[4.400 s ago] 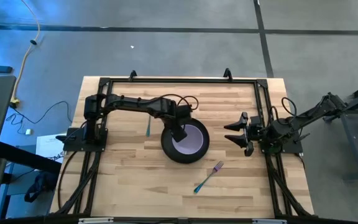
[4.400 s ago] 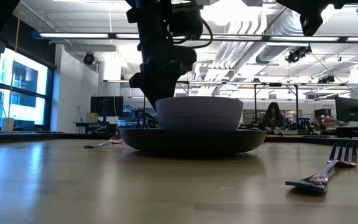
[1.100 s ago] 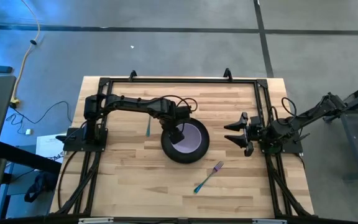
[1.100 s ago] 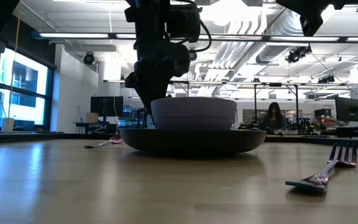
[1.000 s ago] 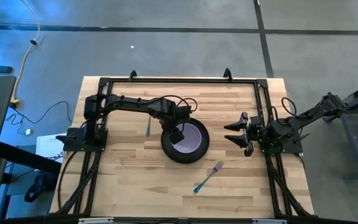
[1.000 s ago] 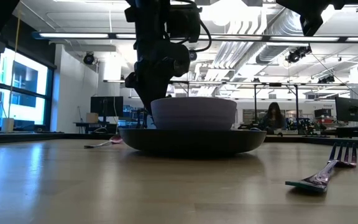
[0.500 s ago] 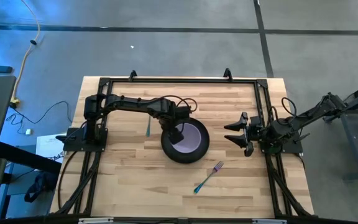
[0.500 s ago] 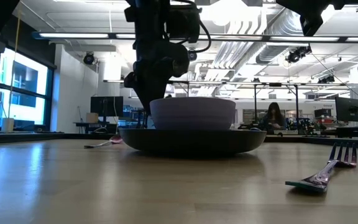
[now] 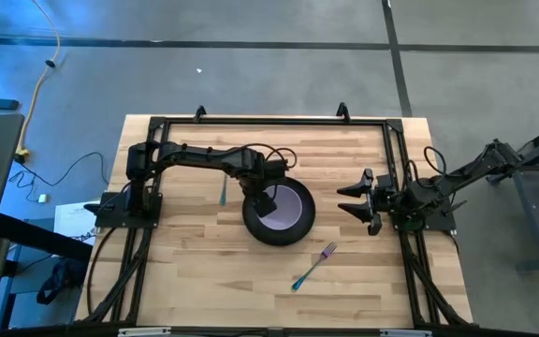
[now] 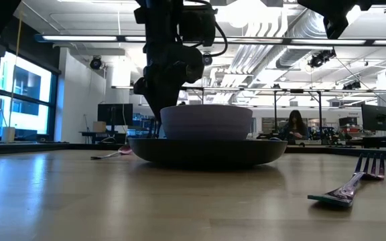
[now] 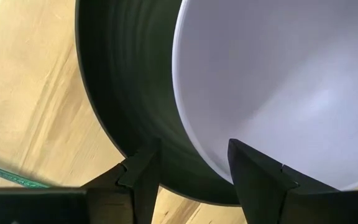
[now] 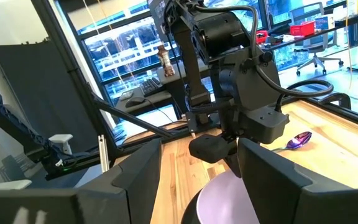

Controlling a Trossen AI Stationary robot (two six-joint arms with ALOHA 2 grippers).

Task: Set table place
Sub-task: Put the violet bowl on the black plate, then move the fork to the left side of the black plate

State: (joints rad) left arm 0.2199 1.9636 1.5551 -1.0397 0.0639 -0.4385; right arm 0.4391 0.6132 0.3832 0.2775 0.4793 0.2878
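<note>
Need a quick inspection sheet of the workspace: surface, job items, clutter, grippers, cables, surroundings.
Surface: light wooden butcher-block table with black metal frame.
Job items: lavender bowl sits in the dark grey round plate at table centre; teal-handled metallic fork lies near the front edge, right of the plate; blue-handled spoon lies left of the plate.
Clutter: nothing seen.
Grippers: left gripper fingers open, astride the bowl's rim; right gripper open, waiting at the table's right edge.
Cables: black cables run along both arm mounts; a yellow cable lies on the floor at left.
Surroundings: grey floor; a seated person at desks beyond the table.
</note>
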